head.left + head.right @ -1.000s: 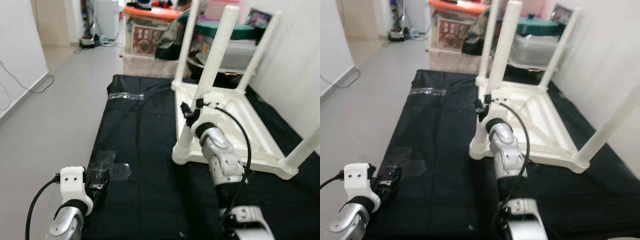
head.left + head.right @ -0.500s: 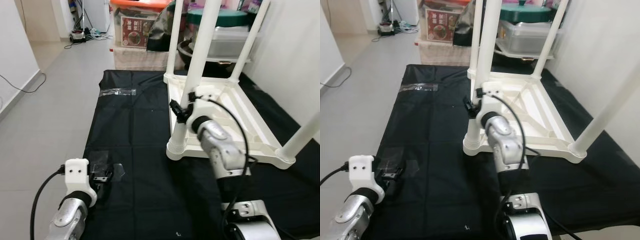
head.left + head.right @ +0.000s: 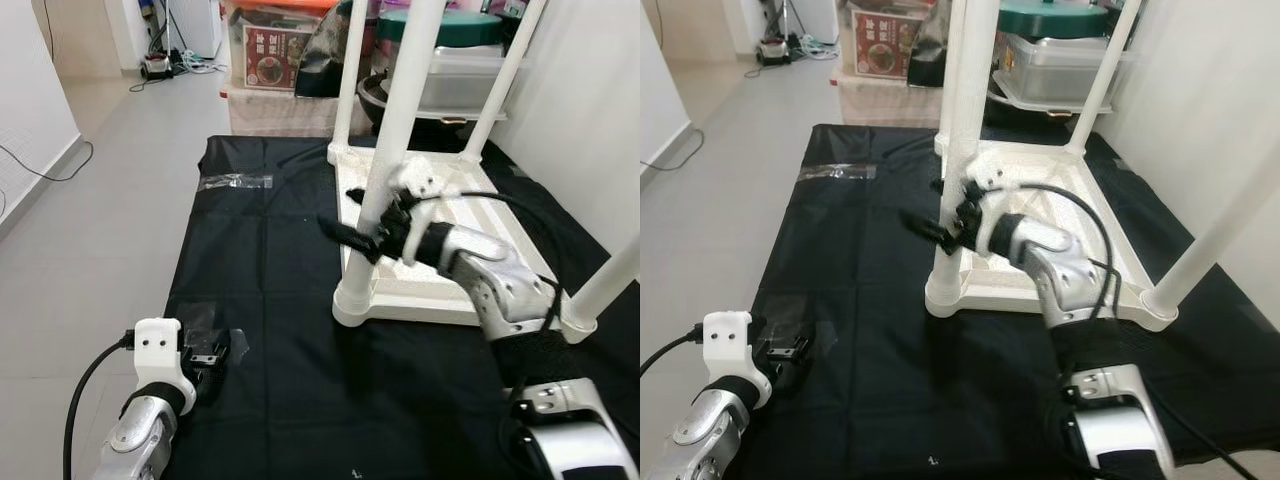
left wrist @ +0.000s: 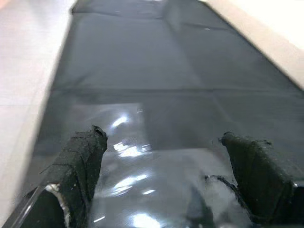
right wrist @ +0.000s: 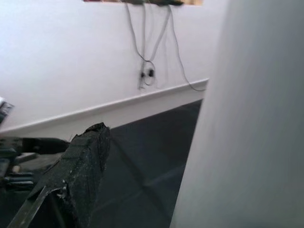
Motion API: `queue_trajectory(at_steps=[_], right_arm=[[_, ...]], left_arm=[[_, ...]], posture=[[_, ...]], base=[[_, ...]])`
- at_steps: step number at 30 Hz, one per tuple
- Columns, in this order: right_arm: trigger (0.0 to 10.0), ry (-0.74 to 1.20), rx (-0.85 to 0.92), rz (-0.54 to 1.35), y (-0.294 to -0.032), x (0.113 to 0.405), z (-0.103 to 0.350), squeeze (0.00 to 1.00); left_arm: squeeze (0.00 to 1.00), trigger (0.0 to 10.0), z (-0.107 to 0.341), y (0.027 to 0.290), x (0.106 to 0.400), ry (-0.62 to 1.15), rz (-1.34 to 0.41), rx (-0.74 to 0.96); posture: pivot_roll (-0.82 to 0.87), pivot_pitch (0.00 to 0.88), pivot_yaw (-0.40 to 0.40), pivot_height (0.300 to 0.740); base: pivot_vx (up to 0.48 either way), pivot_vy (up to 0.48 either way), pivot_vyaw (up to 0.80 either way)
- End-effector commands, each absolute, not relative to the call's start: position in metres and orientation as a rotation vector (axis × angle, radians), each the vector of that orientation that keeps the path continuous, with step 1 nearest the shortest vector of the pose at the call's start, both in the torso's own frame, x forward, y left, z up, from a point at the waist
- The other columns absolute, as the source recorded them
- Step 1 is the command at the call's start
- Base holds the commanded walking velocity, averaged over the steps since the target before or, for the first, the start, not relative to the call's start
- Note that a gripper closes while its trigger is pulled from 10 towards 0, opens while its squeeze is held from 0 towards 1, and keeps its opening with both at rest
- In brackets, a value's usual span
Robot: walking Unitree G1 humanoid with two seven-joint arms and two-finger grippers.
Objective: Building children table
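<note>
the upturned white table [image 3: 440, 250] stands on the black mat [image 3: 270, 300]. right pincer [image 3: 355, 225] spread wide around its near leg [image 3: 385, 170]; left pincer [image 4: 164, 175] wide, low over mat.

Home room, tiled floor [image 3: 110, 200], stacked storage boxes [image 3: 450, 75], wall cables [image 3: 40, 165]

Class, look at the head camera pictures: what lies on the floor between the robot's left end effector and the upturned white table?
Only the black mat lies between the left end effector and the upturned white table, in the left eye view; a clear plastic patch lies by the end effector.
</note>
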State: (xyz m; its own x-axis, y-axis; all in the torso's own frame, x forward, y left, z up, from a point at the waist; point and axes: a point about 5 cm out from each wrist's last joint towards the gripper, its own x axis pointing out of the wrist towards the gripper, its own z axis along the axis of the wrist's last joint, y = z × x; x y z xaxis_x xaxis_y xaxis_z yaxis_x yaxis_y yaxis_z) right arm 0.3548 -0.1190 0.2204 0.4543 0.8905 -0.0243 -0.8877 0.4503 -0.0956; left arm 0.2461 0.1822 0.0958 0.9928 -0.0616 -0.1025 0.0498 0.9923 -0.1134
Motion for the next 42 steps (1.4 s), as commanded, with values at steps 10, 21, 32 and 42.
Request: queue_trajectory(at_steps=[10,21,32,42], right_arm=[[0.0,-0.039,0.071,1.287,-0.098,0.366,0.225,0.00],[0.0,0.217,0.139,0.002,-0.159,0.373,0.144,0.00],[10.0,0.080,0.075,0.132,-0.138,0.341,0.165,0.00],[10.0,-0.028,0.152,0.671,-0.119,0.361,0.228,0.00]], left_arm=[[0.00,10.0,0.092,0.182,0.244,0.112,-0.052,-0.097],[0.00,10.0,0.089,0.186,0.233,0.126,-0.027,-0.098],[0.00,10.0,0.085,0.188,0.233,0.144,-0.044,-0.093],[0.00,10.0,0.087,0.182,0.239,0.138,-0.066,-0.100]], posture=[[0.09,0.000,-0.108,0.740],[0.10,0.000,-0.112,0.740],[0.07,0.000,-0.077,0.740],[0.06,0.000,-0.076,0.740]], base=[[0.000,0.000,0.00],[0.000,0.000,0.00],[0.000,0.000,0.00],[0.000,0.000,0.00]])
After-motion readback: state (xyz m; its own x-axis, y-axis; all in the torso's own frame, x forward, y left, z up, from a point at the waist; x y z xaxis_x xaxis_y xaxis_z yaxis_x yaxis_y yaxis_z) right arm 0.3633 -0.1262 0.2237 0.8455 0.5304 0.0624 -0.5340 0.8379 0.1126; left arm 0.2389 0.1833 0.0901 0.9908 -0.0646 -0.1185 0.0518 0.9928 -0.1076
